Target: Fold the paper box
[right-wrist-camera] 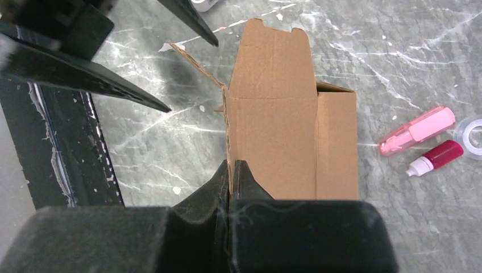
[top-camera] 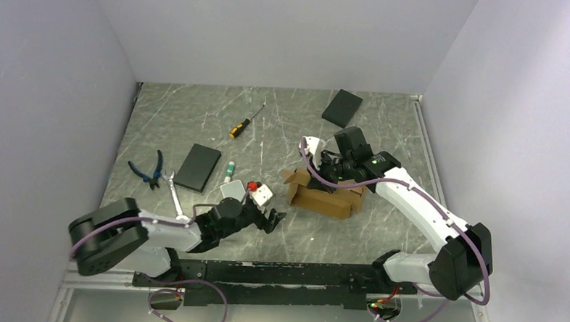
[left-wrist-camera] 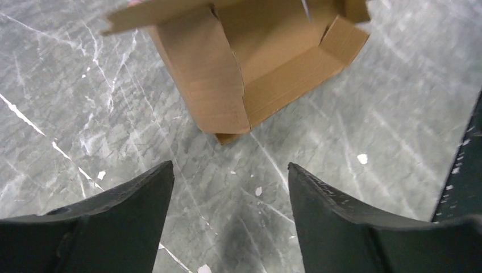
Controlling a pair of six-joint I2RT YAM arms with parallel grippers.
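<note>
Right of table centre: paper box (top-camera: 324, 197) half-erected, flaps splayed. Right gripper (right-wrist-camera: 232, 166) clamped on its wall edge. Left gripper (left-wrist-camera: 227, 168) spread wide, just short of it, not touching. Pink tube (right-wrist-camera: 418, 129), red bottle (right-wrist-camera: 436, 156) nearby; labels too small to read.

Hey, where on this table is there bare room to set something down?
Bare stone: the far edge between the screwdriver and the far black slab, the far-left corner beyond the near black slab, and the strip between the paper box and the near edge. Crowded: from the pliers and wrench across to the paper box.
</note>
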